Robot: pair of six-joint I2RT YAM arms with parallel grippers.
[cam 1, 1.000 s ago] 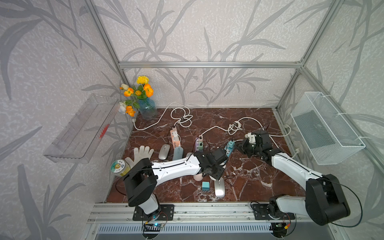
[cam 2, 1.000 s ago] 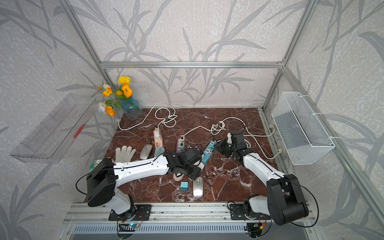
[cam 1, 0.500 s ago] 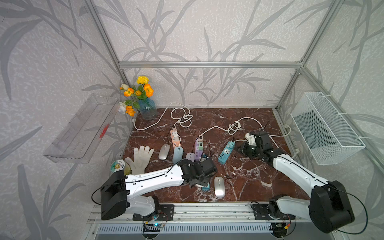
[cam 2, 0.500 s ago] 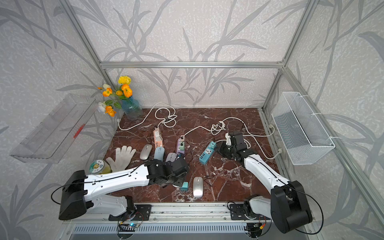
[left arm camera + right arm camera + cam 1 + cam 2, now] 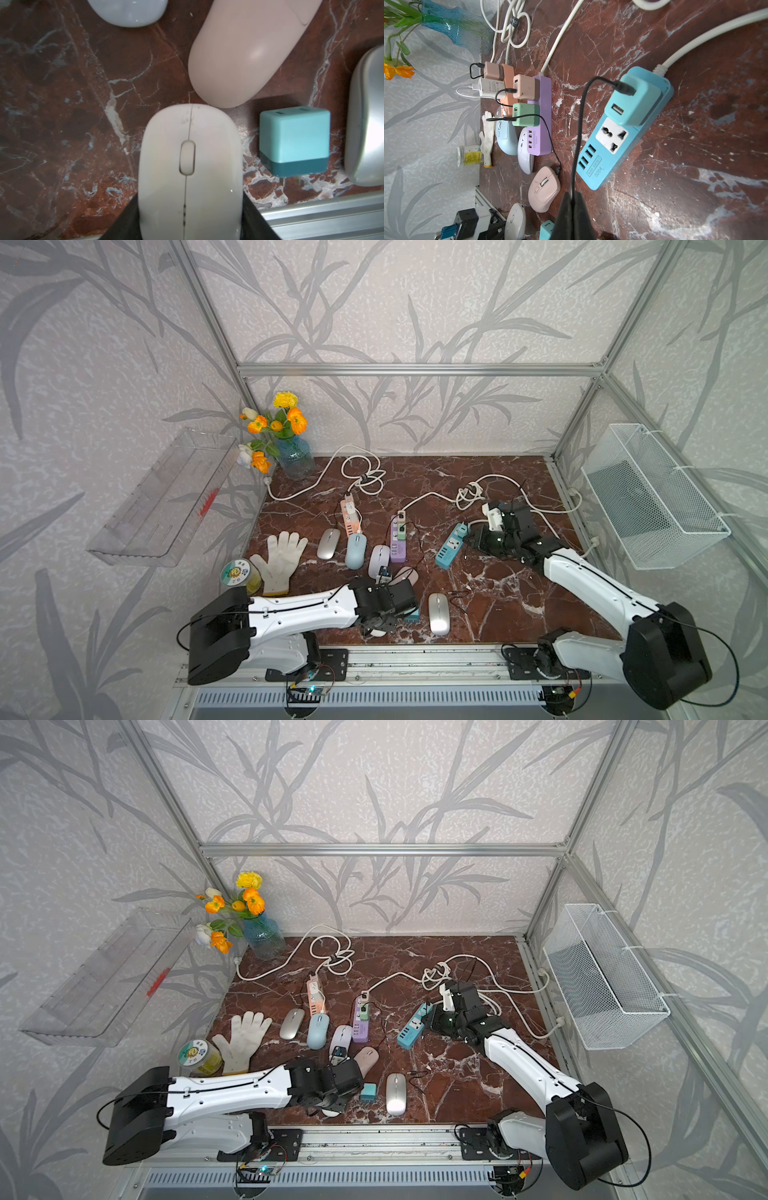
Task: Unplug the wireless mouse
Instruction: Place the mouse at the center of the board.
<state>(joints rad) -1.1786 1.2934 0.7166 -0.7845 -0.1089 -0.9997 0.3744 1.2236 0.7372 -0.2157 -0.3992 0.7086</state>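
1. Two arms are at work, and both have something in hand.
2. Over to the left gripper (image 5: 190,198): its black fingers (image 5: 124,222) stand roughly half open, pressed against both flanks of the white mouse (image 5: 207,182) at its tail end. That is a solid hold.
3. Where is that mouse? It is at the front edge of the table (image 5: 62,104), close to the aluminium rail (image 5: 332,212). In both top views only a pale sliver of it shows under the left wrist.
4. Its long axis runs front to back. The nose points away from the rail toward the back of the table, and the tail sits between the fingers.
5. The nose is just beside the rounded end of the pink mouse (image 5: 245,52); whether they touch, I cannot tell.
6. A teal plug block (image 5: 295,141) stands between the white mouse and the silver mouse (image 5: 367,124), prongs toward the rail.
7. Now the right gripper (image 5: 572,196): its fingers are clamped tight on the black cable (image 5: 579,124).
8. That cable runs to the teal charger (image 5: 633,104), which is seated in the blue power strip (image 5: 602,166), well apart from the white mouse.
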